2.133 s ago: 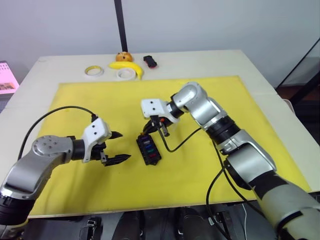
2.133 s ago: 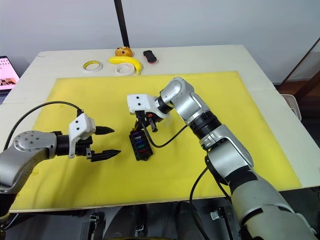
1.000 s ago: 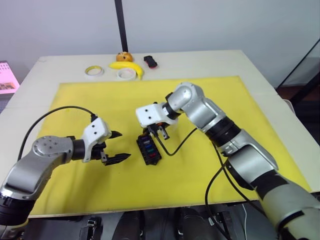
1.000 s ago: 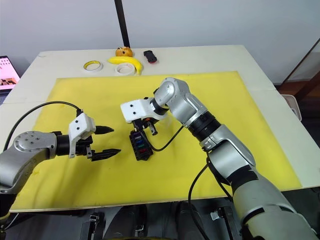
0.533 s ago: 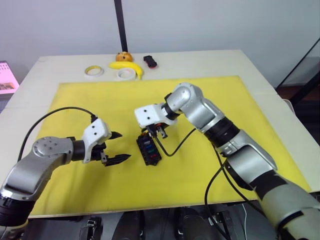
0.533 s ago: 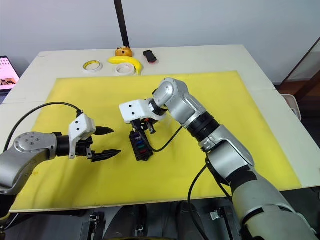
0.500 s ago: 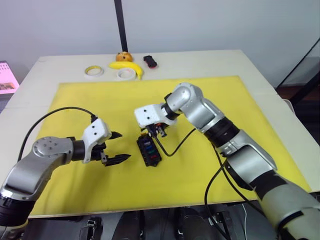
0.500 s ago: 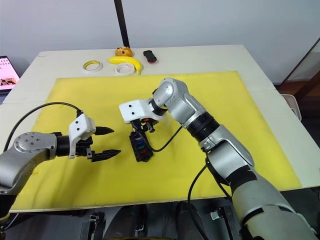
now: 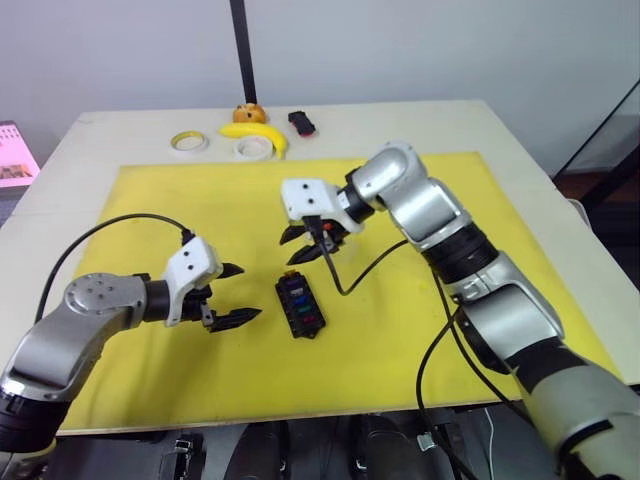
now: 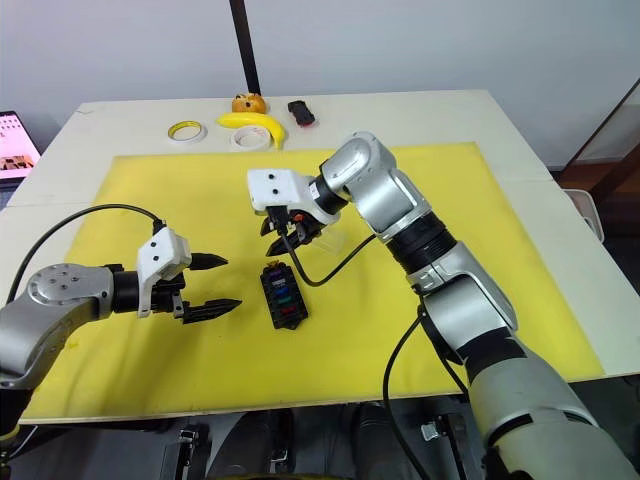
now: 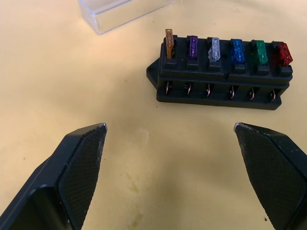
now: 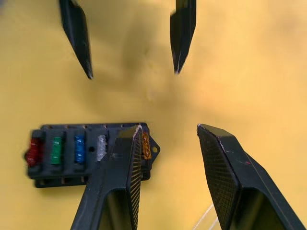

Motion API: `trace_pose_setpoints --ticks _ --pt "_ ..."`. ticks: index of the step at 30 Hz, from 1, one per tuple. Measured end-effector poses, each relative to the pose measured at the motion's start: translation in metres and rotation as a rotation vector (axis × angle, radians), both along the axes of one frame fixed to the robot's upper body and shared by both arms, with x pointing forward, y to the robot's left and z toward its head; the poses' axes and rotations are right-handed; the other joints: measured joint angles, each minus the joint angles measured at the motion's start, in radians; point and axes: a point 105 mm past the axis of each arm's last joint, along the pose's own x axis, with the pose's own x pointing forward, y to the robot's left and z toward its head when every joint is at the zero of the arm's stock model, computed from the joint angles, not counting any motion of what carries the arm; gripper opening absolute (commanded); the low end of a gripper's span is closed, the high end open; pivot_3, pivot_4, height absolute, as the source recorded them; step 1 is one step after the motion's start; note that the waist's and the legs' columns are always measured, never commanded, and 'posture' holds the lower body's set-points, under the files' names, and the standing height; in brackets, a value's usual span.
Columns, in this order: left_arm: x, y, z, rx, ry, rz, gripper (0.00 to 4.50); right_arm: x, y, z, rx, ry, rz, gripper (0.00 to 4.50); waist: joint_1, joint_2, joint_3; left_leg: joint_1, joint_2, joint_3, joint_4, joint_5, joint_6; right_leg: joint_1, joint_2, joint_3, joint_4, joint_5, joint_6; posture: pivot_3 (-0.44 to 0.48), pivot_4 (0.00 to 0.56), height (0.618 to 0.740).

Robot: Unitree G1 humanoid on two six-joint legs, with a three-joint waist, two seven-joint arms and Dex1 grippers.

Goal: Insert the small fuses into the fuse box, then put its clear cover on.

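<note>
The black fuse box (image 9: 300, 305) lies on the yellow mat (image 9: 150, 200) between my two grippers. Its row of slots holds several small fuses: yellow (image 11: 169, 40), purple (image 11: 192, 46), grey (image 11: 214, 48), blue (image 11: 237, 49), green (image 11: 259, 50) and red (image 11: 283, 52). The clear cover (image 11: 120, 12) lies on the mat just beyond the box's yellow end. My right gripper (image 9: 300, 245) hangs open and empty above that far end, apart from the box. My left gripper (image 9: 235, 295) stands open and empty to the box's left.
At the table's back edge sit a yellow tape roll (image 9: 187, 142), a white tape roll (image 9: 251, 148), a banana (image 9: 255, 132), an orange object (image 9: 247, 113) and a black-and-red gadget (image 9: 301, 123). A black cable loops down from my right wrist beside the fuse box.
My right gripper has lifted off the far end of the fuse box. The left arm and the fuse box have stayed put.
</note>
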Motion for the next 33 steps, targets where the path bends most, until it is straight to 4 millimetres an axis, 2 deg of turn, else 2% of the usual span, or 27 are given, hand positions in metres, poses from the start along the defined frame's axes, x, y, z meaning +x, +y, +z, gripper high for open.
trace_pose_setpoints --ticks 3,5,6,17,29,33 --pt "0.001 0.000 0.002 0.000 -0.007 -0.001 4.50 -0.002 0.001 -0.003 0.093 0.031 -0.003 1.11 0.000 0.000 0.000 0.000 0.000 0.000 0.000 0.000 0.000 0.000 0.000 0.000 0.000 0.000 0.000 0.000 0.150 0.740" --pt "0.002 0.000 0.003 -0.001 -0.009 -0.001 4.50 -0.003 0.001 -0.012 0.177 0.071 -0.010 0.15 0.001 0.000 0.000 0.000 0.000 0.000 0.000 0.000 0.000 0.000 0.000 0.000 0.000 0.000 0.000 0.000 0.150 0.740" --pt "0.002 0.000 0.003 -0.001 -0.009 -0.001 4.50 -0.004 0.001 -0.016 0.197 0.087 -0.010 0.06 0.001 0.000 0.000 0.000 0.000 0.000 0.000 0.000 0.000 0.000 0.000 0.000 0.000 0.000 0.000 0.000 0.150 0.740" --pt "0.002 0.000 0.003 -0.001 -0.010 -0.004 4.50 0.003 -0.004 -0.039 0.351 0.169 -0.130 0.06 0.000 0.000 0.000 0.000 0.000 0.000 0.000 0.000 0.000 0.000 0.000 0.000 0.000 0.000 0.000 0.000 0.150 0.740" --pt "0.001 0.000 0.002 -0.001 -0.004 -0.001 4.50 0.001 -0.005 -0.061 0.341 0.249 -0.143 0.06 0.000 0.000 0.000 0.000 0.000 0.000 0.000 0.000 0.000 0.000 0.000 0.000 0.000 0.000 0.000 0.000 0.150 0.740" --pt "0.001 0.000 0.002 -0.001 -0.003 0.001 4.50 0.000 -0.002 -0.069 0.302 0.193 -0.116 0.06 0.000 0.000 0.000 0.001 0.000 0.000 0.000 0.000 0.000 0.001 0.000 0.000 0.000 0.000 0.000 0.000 0.150 0.740"
